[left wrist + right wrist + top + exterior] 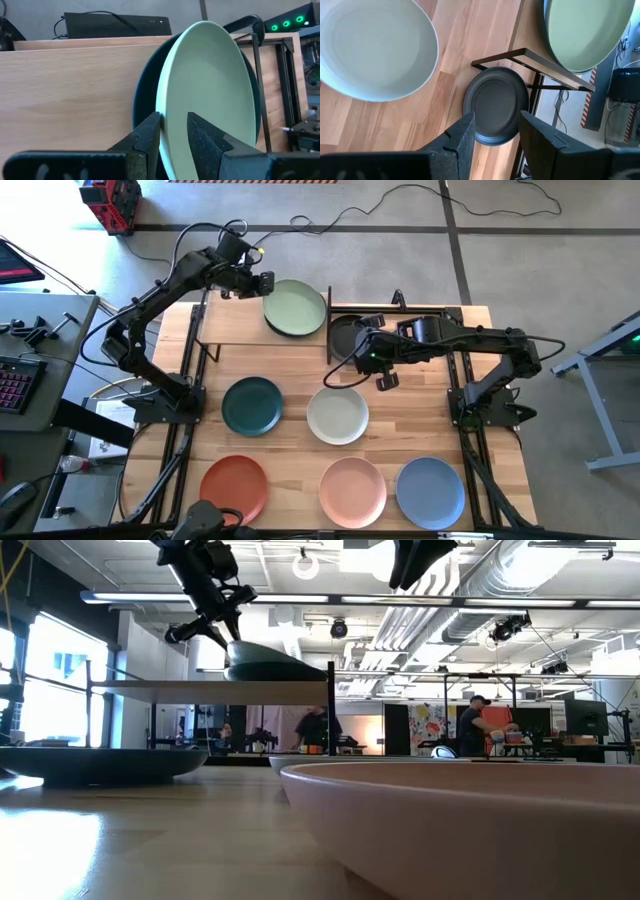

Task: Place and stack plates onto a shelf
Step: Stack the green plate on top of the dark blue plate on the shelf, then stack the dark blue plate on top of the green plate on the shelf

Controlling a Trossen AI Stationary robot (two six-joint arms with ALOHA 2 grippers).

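The bench (300, 380) carries the shelf (240, 330), where the pale green plate (295, 308) lies; the left wrist view shows a dark plate (145, 95) beneath it. The left hand (262, 283) straddles the green rim, fingers apart, not clamped. The right hand (384, 376) hovers open above a charcoal plate (495, 105) on the bench.

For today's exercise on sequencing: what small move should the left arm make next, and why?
Probably draw the left gripper back off the pale green plate. That plate already lies on a dark plate on the shelf, and the jaws stand apart around its rim.
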